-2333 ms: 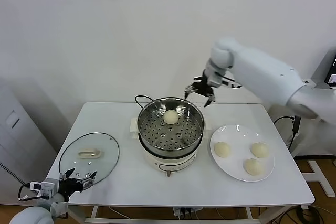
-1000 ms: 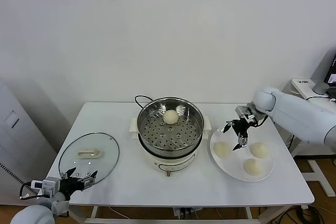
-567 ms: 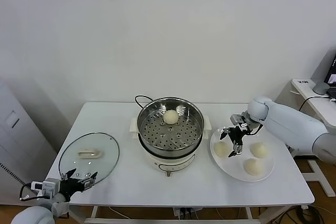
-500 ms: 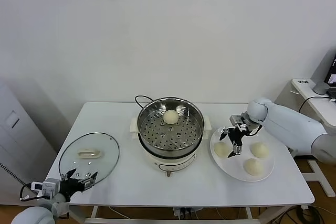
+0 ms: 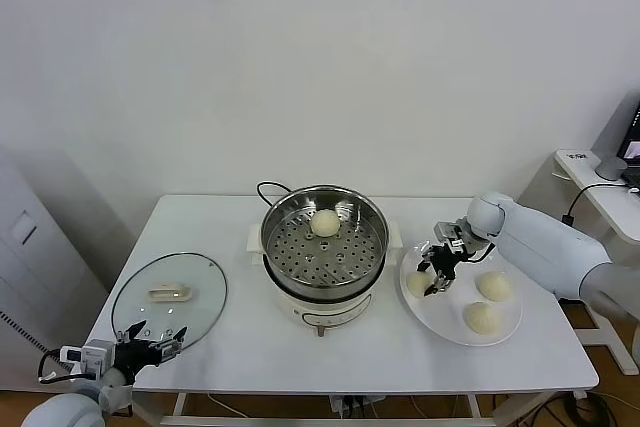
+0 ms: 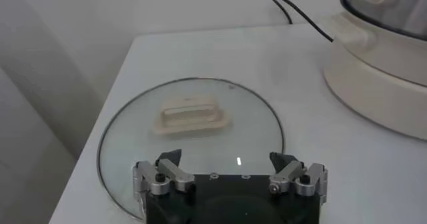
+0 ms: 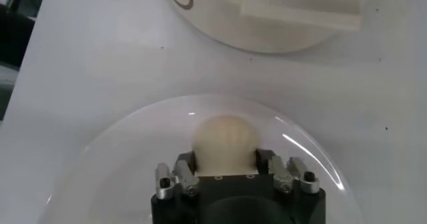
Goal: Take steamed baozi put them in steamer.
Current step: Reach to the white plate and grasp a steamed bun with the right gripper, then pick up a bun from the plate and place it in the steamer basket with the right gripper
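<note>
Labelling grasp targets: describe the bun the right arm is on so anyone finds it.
Start at the white plate right of the steamer. Of its three buns, it is the bun nearest the steamer. Only it sits between the fingers of the right gripper.

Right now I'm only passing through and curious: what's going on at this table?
A robot is moving buns from a plate into a steamer. One bun already sits in the basket. The right claw is down at the plate with its fingers either side of the nearest bun, which is not lifted yet. Two more buns wait on the plate. The left claw is parked, open, at the table's near left corner by the glass lid.
</note>
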`<state>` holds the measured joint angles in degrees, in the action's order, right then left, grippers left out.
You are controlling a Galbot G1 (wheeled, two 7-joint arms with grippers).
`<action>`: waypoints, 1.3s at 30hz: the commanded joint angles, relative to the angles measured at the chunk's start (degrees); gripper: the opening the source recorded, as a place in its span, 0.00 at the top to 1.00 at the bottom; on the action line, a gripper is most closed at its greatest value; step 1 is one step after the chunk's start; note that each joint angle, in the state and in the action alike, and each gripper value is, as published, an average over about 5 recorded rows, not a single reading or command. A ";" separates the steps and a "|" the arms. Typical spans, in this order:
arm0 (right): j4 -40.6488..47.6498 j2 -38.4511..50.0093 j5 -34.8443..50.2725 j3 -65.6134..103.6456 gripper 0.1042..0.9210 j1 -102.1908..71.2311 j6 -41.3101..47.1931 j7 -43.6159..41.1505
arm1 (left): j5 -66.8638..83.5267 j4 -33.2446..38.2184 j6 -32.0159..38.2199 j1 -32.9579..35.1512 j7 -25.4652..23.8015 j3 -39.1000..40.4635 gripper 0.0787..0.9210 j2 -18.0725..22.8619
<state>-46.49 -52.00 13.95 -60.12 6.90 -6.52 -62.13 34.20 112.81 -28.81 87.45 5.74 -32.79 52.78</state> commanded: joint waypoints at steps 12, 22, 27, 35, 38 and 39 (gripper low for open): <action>-11.94 7.28 10.85 -16.67 0.53 22.01 3.57 -5.11 | -0.11 0.46 -0.49 0.33 0.30 -0.58 0.12 0.21; -21.40 8.67 21.46 -27.84 0.53 40.47 11.26 -6.62 | -0.17 0.41 -0.52 0.06 0.38 -0.44 0.12 -0.02; -23.46 6.40 27.81 -29.77 0.53 44.82 15.16 -4.68 | -0.15 0.19 -0.60 -0.46 0.40 -0.20 0.12 -0.32; -24.88 -0.09 36.44 -27.82 0.53 43.35 21.26 2.84 | -0.14 0.25 -0.60 -0.60 0.40 -0.03 0.12 -0.31; -25.32 -2.67 38.83 -26.73 0.53 41.39 23.63 6.32 | -0.15 0.38 -0.63 -0.56 0.41 -0.03 0.12 -0.23; -25.44 -3.59 39.67 -26.32 0.53 40.62 24.41 7.47 | -0.15 0.41 -0.63 -0.55 0.41 -0.05 0.12 -0.22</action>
<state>-69.76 -51.34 45.99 -85.45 45.74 12.53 -60.17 34.06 113.19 -29.40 86.91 6.15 -32.83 52.52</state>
